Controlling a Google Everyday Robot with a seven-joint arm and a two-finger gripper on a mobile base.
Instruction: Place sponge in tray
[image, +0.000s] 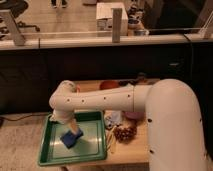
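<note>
1. The white arm (167, 115) fills the right side, cut off by the frame edge. It reaches left across the wooden table (127, 151) and hides much of it.
2. The green tray (46, 152) lies at the table's left end.
3. A reddish round thing (108, 85) shows half hidden behind the arm. A brown cluster (125, 133) sits just right of the tray; we cannot make out what it is.
4. The gripper (73, 132) points down inside the tray's rim. We cannot tell whether it is clamped or loose.
5. The blue sponge (69, 140) is at the gripper's tip, within the tray. We cannot tell whether it rests on the bottom.
</note>
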